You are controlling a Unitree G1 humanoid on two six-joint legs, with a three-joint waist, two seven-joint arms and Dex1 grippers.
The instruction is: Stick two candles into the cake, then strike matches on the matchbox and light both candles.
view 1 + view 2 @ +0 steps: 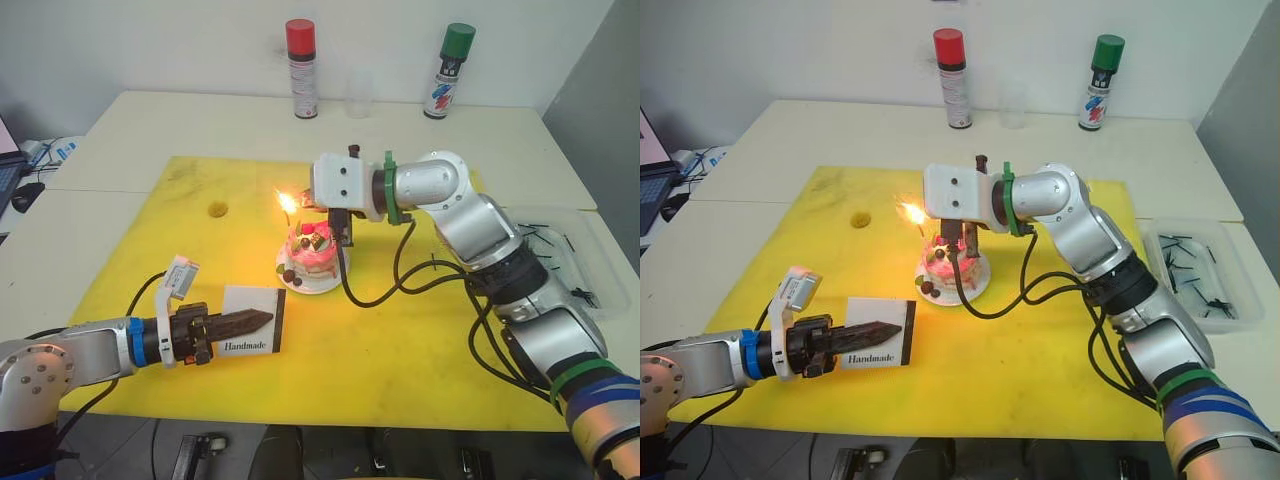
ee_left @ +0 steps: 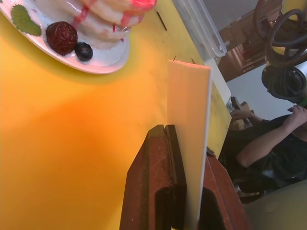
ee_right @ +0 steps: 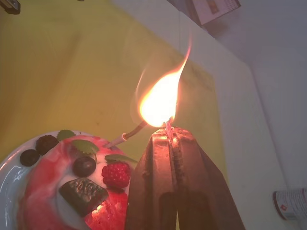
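**Flame at the cake, matchbox gripped up front**

Yellow matting (image 1: pixel 400 350) covers the bench (image 1: pixel 180 120). Nearest, the left claw (image 1: pixel 255 322) is clamped on the matchbox (image 1: pixel 252 320), which is held above the mat. Farther in, the cake (image 1: pixel 310 252) sits on its white plate (image 1: pixel 318 283) mid-mat. Over it the right claw (image 3: pixel 170 134) is pinched tight on a thin match (image 3: pixel 168 125), with a bright flame (image 3: pixel 160 103) at its tips; a candle (image 3: pixel 125 137) leans out of the cake into that flame. At the bench's far edge stand two spray cans, red-capped (image 1: pixel 301 68) and green-capped (image 1: pixel 449 70).
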